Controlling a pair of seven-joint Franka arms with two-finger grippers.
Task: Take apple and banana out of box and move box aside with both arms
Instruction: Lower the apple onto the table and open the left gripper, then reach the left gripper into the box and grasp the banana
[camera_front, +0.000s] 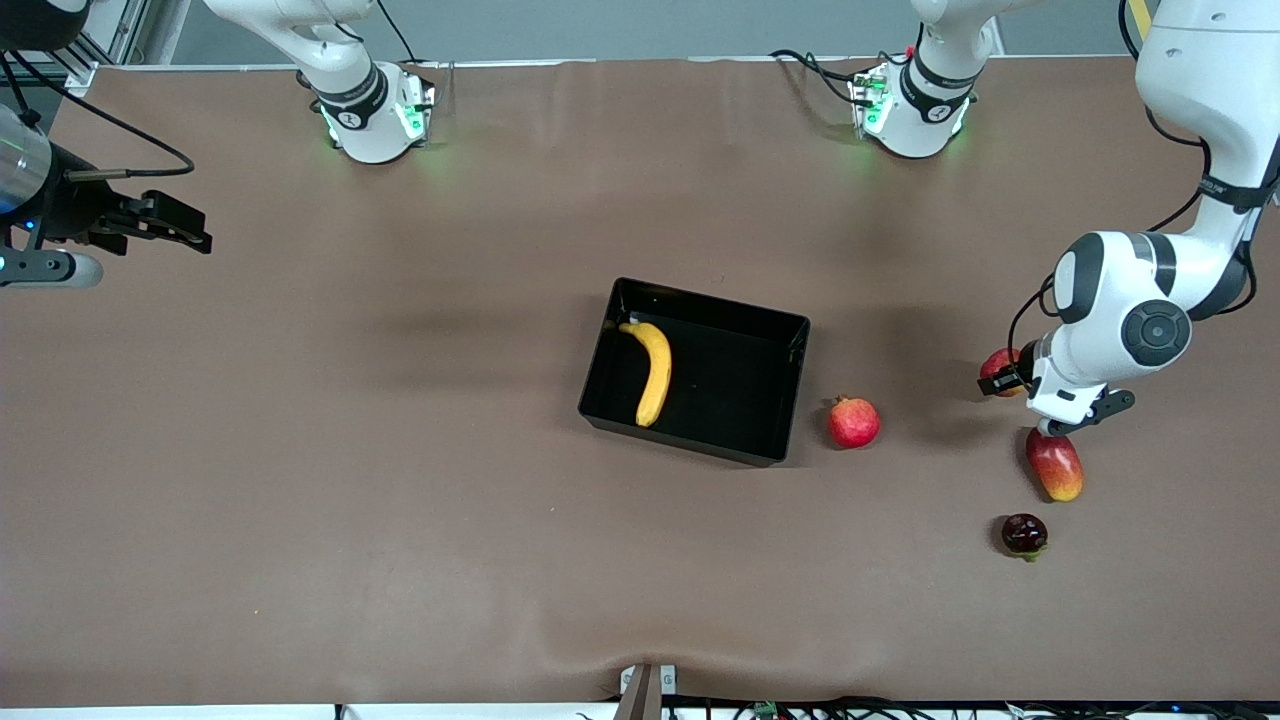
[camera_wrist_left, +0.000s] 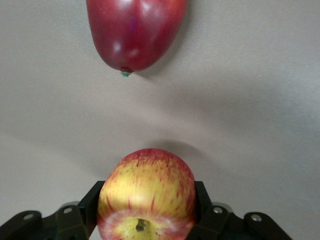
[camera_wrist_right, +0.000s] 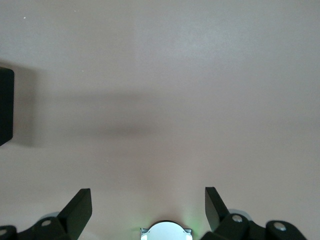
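Left gripper (camera_wrist_left: 147, 227) is clamping the apple (camera_wrist_left: 146, 195), one finger (camera_wrist_left: 202, 200) pressing each side of the fruit; in the front view the apple (camera_front: 998, 370) is showing just beside the wrist at the left arm's end of the bench (camera_front: 400, 500). From the pictures I cannot tell whether the apple is resting on the bench or is raised off it. The mango (camera_front: 1054, 465) is lying close by, nearer to the front camera than the apple. A small dark fruit (camera_front: 1024, 534) is lying nearer still.

The box (camera_front: 760, 455) is sitting at mid-bench, with the banana (camera_front: 654, 372) lying inside it along the wall toward the right arm's end. The pomegranate (camera_front: 853, 421) is resting just beside the box, toward the left arm's end.

Right gripper (camera_wrist_right: 148, 210) is waiting over bare bench at the right arm's end, fingers spread apart and gripping nothing.
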